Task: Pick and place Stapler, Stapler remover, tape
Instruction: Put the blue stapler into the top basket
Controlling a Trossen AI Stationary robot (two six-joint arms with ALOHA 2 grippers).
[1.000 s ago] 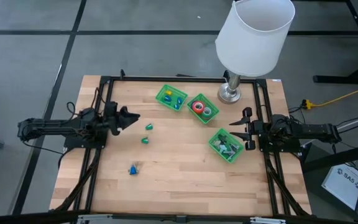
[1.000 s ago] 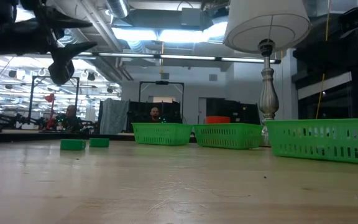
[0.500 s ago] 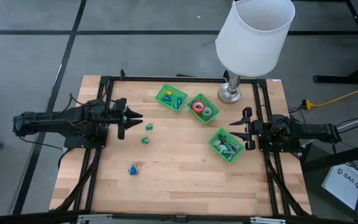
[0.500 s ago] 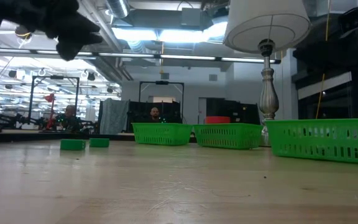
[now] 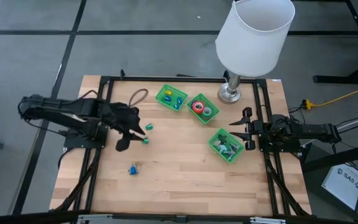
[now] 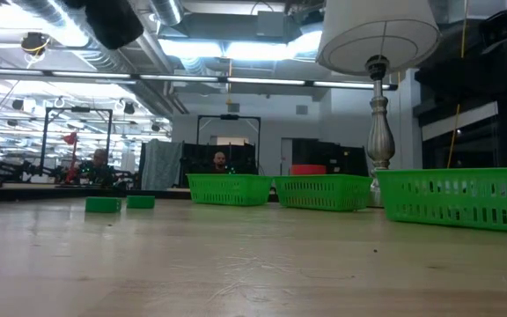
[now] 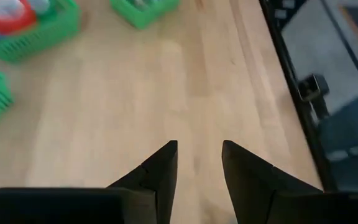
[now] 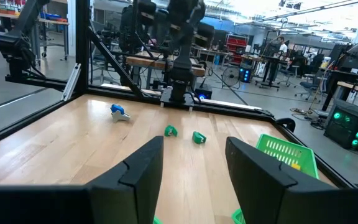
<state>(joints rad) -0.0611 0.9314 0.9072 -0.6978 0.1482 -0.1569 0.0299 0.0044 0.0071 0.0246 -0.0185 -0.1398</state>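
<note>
Three green trays (image 5: 225, 145) on the wooden table (image 5: 179, 180) (lamp (image 5: 257, 34) behind); both grippers spread.

Grey floor (image 5: 30, 50), white lamp (image 5: 257, 34), ceiling lights (image 6: 227, 48)

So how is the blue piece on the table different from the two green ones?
The blue piece lies alone toward the near edge, clear of both arms; the two green pieces sit as a pair, right beside the left hand. It is blue, they are green. All three lie loose on the wood, outside the trays.
</note>
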